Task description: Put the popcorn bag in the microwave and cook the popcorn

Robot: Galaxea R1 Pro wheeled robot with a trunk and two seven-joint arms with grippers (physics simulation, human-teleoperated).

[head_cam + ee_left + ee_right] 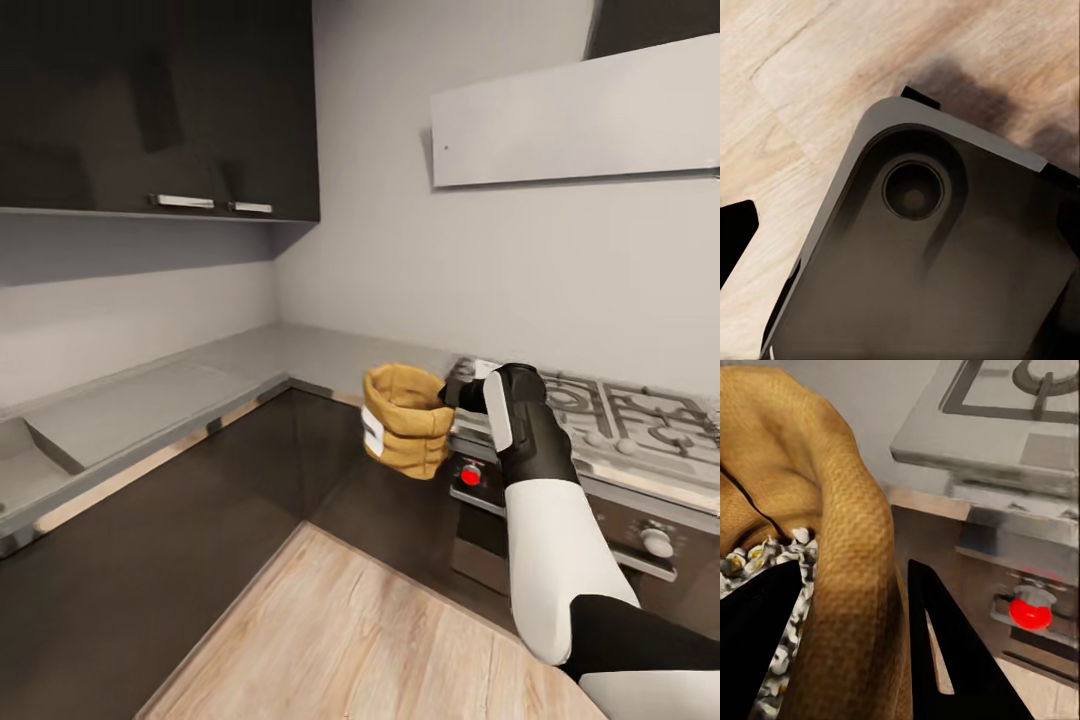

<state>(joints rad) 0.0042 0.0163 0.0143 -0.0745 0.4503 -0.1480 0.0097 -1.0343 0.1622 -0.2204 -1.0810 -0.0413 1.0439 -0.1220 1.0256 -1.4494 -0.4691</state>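
Your right pincer (847, 645) is clamped on the rolled rim of the bag (405, 420), one finger inside and one outside the wall. The bag hangs in the air in front of the dark cabinets, just beside the hob (620, 410) and above the wood floor (360, 640), clear of the counter (200, 385). Pale popcorn (772, 555) shows inside it. A red knob (1030, 613) sits on the panel under the hob. From the left wrist you see a dark rounded housing (937, 255) over the floor; whether your left pincer is apart or together I cannot tell.
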